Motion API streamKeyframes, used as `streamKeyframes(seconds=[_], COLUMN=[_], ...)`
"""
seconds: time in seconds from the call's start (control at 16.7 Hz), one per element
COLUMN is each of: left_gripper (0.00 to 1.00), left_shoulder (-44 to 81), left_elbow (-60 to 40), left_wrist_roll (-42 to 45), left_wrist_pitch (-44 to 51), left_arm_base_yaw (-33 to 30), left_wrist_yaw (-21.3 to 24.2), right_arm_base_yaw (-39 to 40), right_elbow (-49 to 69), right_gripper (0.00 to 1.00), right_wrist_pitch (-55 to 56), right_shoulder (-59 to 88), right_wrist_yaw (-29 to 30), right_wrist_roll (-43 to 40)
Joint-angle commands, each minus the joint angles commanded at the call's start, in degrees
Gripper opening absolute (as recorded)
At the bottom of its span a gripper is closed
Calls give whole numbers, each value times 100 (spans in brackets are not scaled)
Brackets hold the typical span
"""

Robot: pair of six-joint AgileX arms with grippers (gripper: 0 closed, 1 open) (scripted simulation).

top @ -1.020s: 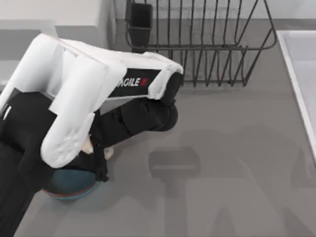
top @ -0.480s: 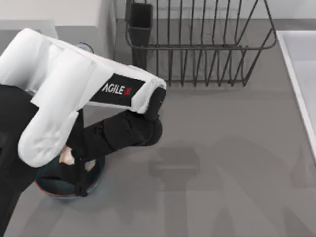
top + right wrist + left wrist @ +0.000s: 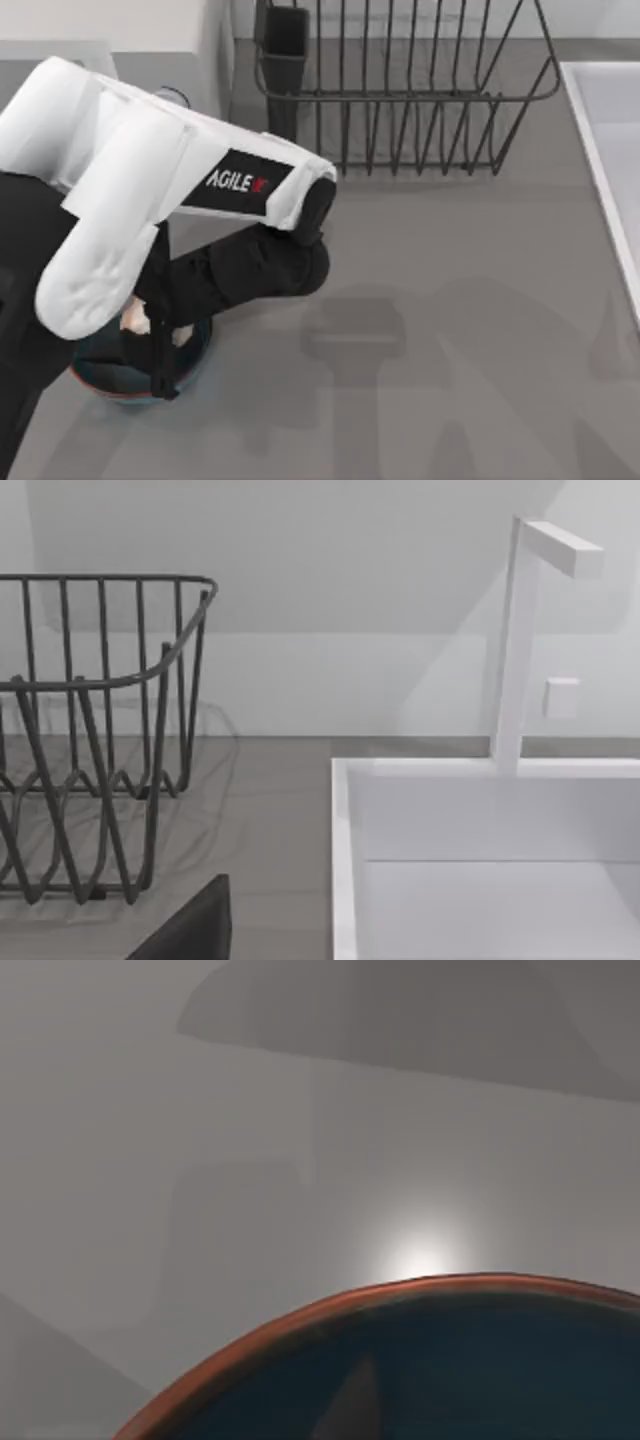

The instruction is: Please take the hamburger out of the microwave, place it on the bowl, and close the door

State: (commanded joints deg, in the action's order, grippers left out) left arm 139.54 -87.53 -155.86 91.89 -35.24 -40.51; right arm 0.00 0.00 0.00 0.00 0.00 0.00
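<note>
Top view: the left arm, white with black links, reaches across the left side of the grey table [image 3: 450, 330]. Its gripper [image 3: 160, 335] hangs directly over the blue bowl [image 3: 130, 385], which sits near the table's front left edge. Between the dark fingers [image 3: 163, 350] a small cream and orange lump shows, the hamburger [image 3: 137, 318], just above the bowl's inside. The fingers appear pressed against the hamburger, pinching it, though the arm covers much of the grip. Behind the arm, at the top left, stands the white-grey microwave [image 3: 150, 30]. A black wire rack [image 3: 400, 90] stands at the back centre, and a white sink [image 3: 610, 130] lies along the right edge.

Left wrist view: the bowl's reddish-brown rim [image 3: 330, 1310] arcs across, with the dark blue inside beneath it and bare grey table beyond.

Right wrist view: the wire rack [image 3: 90, 730] stands on the table beside the white sink [image 3: 480, 820], with a white tap [image 3: 520, 630] rising behind it. Whether the right gripper is spread or pressed together I cannot tell.
</note>
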Motion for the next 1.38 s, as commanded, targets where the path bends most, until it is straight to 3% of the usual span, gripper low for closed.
streamKeyframes(seconds=[0.54,1.14,1.38], left_gripper=[98,100,100], left_shoulder=[0,-215,-780], left_elbow=[0,-110,289], left_wrist_roll=[0,-45,497], left_wrist_pitch=[0,67,-446], left_arm_base_yaw=[0,-151,-80], left_wrist_yaw=[0,-24,290], right_arm_base_yaw=[0,0,0], right_elbow=[0,0,0], right_gripper=[100,100,100], right_wrist_pitch=[0,0,0], right_shoulder=[0,0,0], right_wrist_yaw=[0,0,0], right_wrist_roll=[0,0,0])
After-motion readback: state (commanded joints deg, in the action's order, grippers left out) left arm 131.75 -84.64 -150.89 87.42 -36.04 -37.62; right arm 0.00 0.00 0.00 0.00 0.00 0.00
